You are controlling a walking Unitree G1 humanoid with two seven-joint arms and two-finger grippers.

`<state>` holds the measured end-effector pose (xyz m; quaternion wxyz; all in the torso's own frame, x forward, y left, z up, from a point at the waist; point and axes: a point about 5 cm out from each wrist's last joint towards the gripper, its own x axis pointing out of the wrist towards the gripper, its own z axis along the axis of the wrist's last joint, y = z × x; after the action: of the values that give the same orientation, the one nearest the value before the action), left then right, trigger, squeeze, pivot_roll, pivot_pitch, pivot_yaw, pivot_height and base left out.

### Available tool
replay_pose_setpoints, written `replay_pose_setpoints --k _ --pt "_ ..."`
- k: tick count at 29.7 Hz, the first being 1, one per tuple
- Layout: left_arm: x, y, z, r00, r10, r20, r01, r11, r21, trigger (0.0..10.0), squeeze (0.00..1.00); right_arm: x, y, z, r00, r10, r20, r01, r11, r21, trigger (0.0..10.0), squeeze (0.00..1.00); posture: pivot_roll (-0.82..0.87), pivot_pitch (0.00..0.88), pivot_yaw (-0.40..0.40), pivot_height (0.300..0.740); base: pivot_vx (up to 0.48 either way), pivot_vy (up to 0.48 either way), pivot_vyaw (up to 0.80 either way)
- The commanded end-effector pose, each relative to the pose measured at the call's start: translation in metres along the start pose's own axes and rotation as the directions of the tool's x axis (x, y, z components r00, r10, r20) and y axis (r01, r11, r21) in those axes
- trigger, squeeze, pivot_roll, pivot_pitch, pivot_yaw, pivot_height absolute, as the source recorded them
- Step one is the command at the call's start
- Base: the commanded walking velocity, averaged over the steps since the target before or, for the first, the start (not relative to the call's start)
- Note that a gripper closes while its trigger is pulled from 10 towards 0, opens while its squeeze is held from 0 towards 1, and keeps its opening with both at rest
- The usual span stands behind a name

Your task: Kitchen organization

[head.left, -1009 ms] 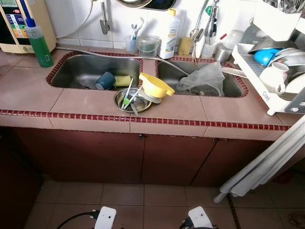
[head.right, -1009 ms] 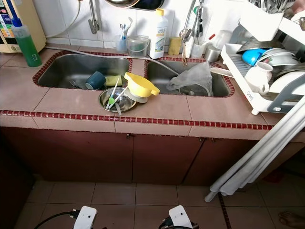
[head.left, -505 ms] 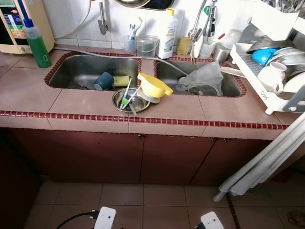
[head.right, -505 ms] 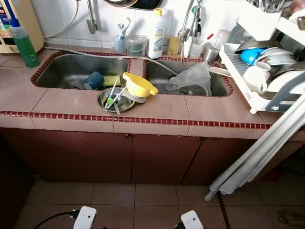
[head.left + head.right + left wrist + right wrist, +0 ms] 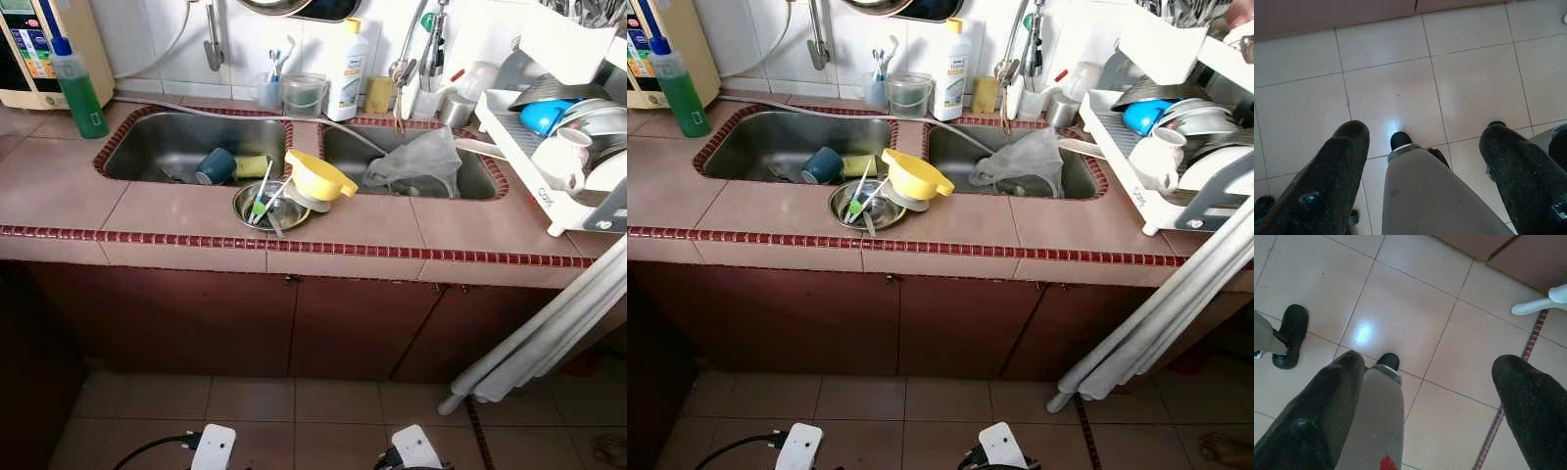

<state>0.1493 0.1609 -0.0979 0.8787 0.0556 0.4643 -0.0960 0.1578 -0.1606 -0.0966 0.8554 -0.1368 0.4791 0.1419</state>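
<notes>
Head view, surface: we see a pink-tiled surface (image 5: pixel 59 186) with a dark red mosaic edge running across the middle of the frame, above brown cabinet doors (image 5: pixel 196 323).
Head view, sinks: two steel basins sit side by side; the left sink (image 5: pixel 157 142) holds a dark blue cup (image 5: pixel 215 165) lying on its side with a yellow sponge (image 5: pixel 252 166) just beside it, and the right sink (image 5: pixel 470 176) holds a crumpled clear plastic bag (image 5: pixel 416 162).
Head view, centre: a steel bowl (image 5: pixel 284 211) with utensils in it sits on the surface in front of the divider, and a tilted yellow funnel (image 5: pixel 318 176) touches its right side.
Head view, upper left: a green soap bottle (image 5: pixel 78 93) stands by a wall appliance.
Head view, back wall: a white bottle (image 5: pixel 347 73) and a clear tub (image 5: pixel 304 96) stand behind the sinks.
Head view, right: a white dish rack (image 5: pixel 534 166) carries a blue bowl (image 5: pixel 544 116), a white jug and plates; a white curtain hangs below it.
Left wrist view: we see the left hand (image 5: pixel 1422 147) hanging over pale floor tiles (image 5: pixel 1391 88), its two black fingers (image 5: pixel 1327 181) spread wide with nothing between them but the robot's own grey leg.
Right wrist view: the right hand (image 5: pixel 1430 382) hangs over the floor tiles likewise, fingers apart and holding nothing.
</notes>
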Motion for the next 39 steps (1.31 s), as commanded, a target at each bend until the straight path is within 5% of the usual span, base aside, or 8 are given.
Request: replay_pose_setpoints --k 1,20,22,23,24,25,26,39 --pt "-0.001 0.0 -0.003 1.0 -0.007 -0.008 0.008 1.0 0.017 10.0 0.0 0.0 -0.005 0.005 1.0 -0.016 0.013 0.016 1.0 -0.015 10.0 0.0 0.07 0.0 -0.069 0.74 0.0 0.0 0.0" --pt "-0.009 0.041 0.116 0.844 0.035 0.536 -0.034 0.999 -0.013 10.0 0.0 -0.011 -0.041 0.138 0.844 -0.031 0.536 0.031 0.999 0.009 10.0 0.0 0.05 0.006 -0.066 0.74 0.0 0.0 0.0" --pt "-0.015 0.039 0.136 0.772 0.015 0.636 -0.011 1.0 -0.01 10.0 0.0 -0.017 -0.042 0.157 0.787 -0.028 0.616 0.008 0.999 0.036 10.0 0.54 0.05 0.006 -0.069 0.74 0.0 0.0 0.0" --pt "-0.017 0.039 0.14 0.755 0.01 0.655 -0.009 1.0 -0.005 10.0 0.0 -0.019 -0.043 0.16 0.773 -0.026 0.634 0.0 0.999 0.041 10.0 0.54 0.05 0.005 -0.069 0.74 0.0 0.0 0.0" --pt "-0.019 0.038 0.144 0.738 0.007 0.674 0.0 1.0 -0.01 10.0 0.0 -0.02 -0.042 0.163 0.76 -0.014 0.649 -0.021 0.999 0.046 10.0 1.0 0.05 0.005 -0.071 0.74 0.0 0.0 0.0" --pt "-0.021 0.038 0.147 0.722 0.007 0.692 0.009 1.0 -0.019 10.0 0.0 -0.022 -0.043 0.166 0.747 -0.007 0.664 -0.035 0.998 0.049 10.0 1.0 0.05 0.005 -0.073 0.74 0.0 0.0 0.0" --pt "-0.025 0.039 0.153 0.692 0.012 0.722 0.029 0.999 -0.045 10.0 1.0 -0.025 -0.044 0.172 0.719 -0.016 0.694 -0.021 0.999 0.045 10.0 1.0 0.05 0.004 -0.076 0.74 0.0 0.0 0.0" --pt "-0.067 0.042 0.193 0.486 0.017 0.874 0.038 0.998 -0.041 10.0 1.0 -0.065 -0.055 0.217 0.487 -0.046 0.872 0.002 0.999 0.052 10.0 1.0 0.04 0.0 -0.078 0.74 0.0 0.0 0.0"
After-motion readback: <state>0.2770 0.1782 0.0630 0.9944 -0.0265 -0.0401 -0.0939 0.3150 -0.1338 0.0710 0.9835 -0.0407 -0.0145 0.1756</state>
